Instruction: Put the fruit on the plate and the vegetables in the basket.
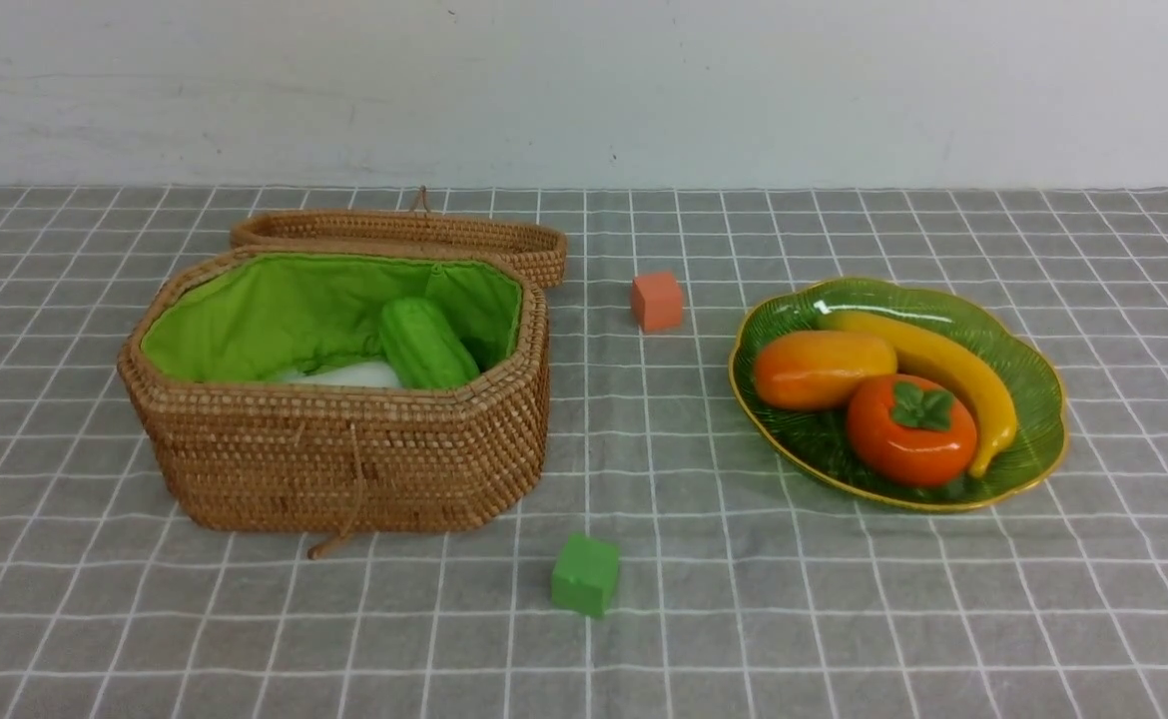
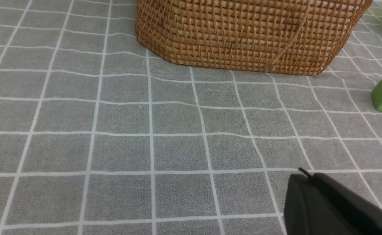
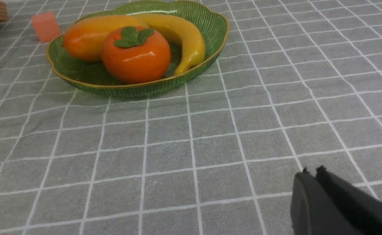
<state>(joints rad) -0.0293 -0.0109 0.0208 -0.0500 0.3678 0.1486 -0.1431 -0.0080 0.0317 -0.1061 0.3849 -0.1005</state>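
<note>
Nearest the camera sits a green cube (image 1: 585, 573), loose on the checked cloth (image 1: 844, 619) just ahead of the basket (image 1: 344, 459). Inside the basket lie a ridged gourd (image 1: 426, 343) and a white radish (image 1: 349, 375); the eggplant cannot be made out there. Behind rests the lid (image 1: 404, 235), and an orange cube (image 1: 656, 301) stands midway. On the plate (image 1: 1038, 399) lie the mango (image 1: 822, 367), persimmon (image 1: 910, 429) and banana (image 1: 943, 364), touching one another.

All look light, hard and glossy, so likely slippery; each is best pinched across its narrow middle.

Left gripper (image 2: 303, 178) is pressed together, empty, low over cloth. Right gripper (image 3: 311, 174) looks nearly closed, holding nothing.
</note>
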